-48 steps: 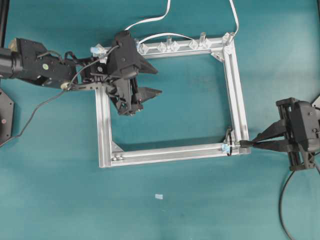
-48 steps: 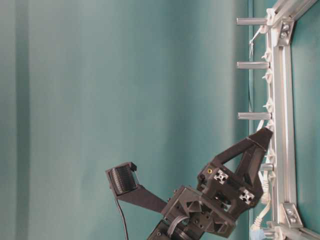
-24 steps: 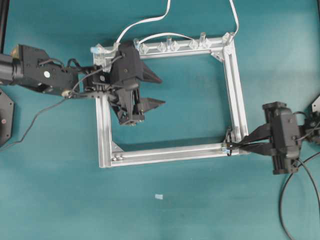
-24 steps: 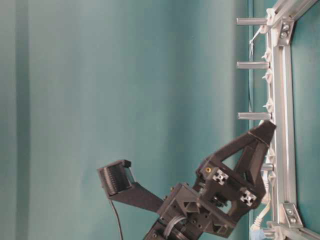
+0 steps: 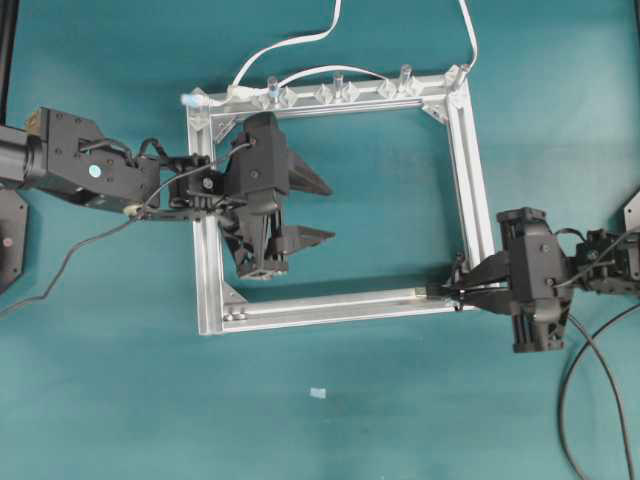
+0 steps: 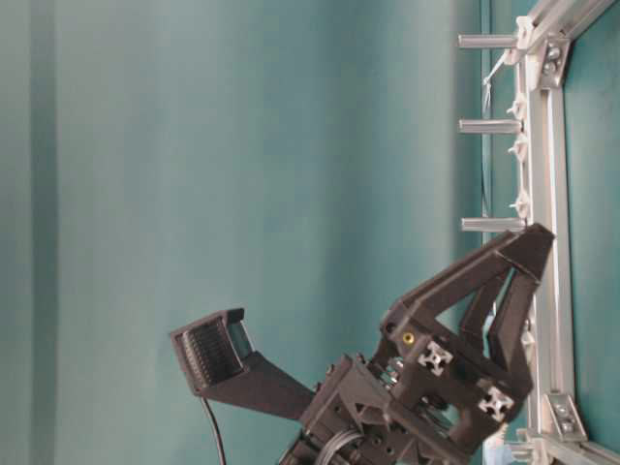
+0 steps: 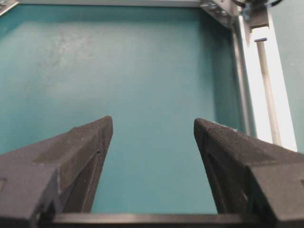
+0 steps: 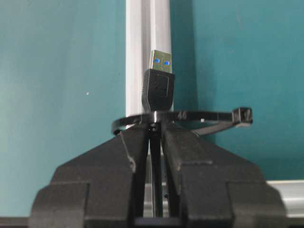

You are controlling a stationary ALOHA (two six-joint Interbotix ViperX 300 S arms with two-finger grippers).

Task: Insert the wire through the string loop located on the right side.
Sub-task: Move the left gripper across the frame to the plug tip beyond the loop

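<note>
In the right wrist view my right gripper (image 8: 155,126) is shut on the wire (image 8: 158,85), just behind its black USB plug. The silver tip points ahead over the aluminium frame (image 8: 147,42). The string loop (image 8: 190,115), a thin dark band, crosses right at the plug's base in front of my fingertips, and the plug body shows beyond it. Overhead, the right gripper (image 5: 450,293) sits at the frame's lower right corner, where the loop (image 5: 458,272) stands. My left gripper (image 5: 331,212) hangs open and empty inside the frame (image 5: 330,305), and its wrist view shows it (image 7: 153,124) over bare teal table.
White flat cables (image 5: 300,45) run off the frame's top rail, which carries several clear clips (image 5: 335,92) and upright pegs (image 6: 489,126). A small pale scrap (image 5: 318,393) lies on the table below the frame. Black cords (image 5: 575,400) trail behind the right arm.
The right gripper has moved left along the bottom rail, carrying the plug up to and into the loop. The left arm has drifted down and to the right, still open.
</note>
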